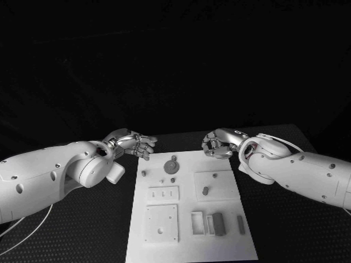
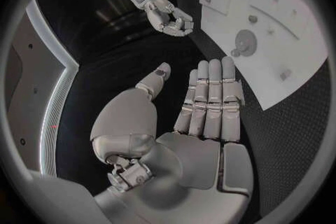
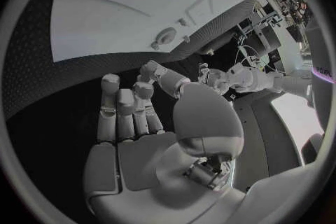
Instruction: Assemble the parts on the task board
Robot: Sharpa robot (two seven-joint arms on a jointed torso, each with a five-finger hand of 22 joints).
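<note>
My task board (image 1: 187,241) is white, its parts (image 1: 218,224) grey; the desk (image 1: 286,230) is black with a fine dotted weave.

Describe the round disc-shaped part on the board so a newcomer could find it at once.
Start at the white task board in the middle of the black table and go to its far end, between the two hands. The round grey part lies there, near the centre line. It is the board's only wide flat disc; the nearby pieces are small pegs and slim bars.
</note>
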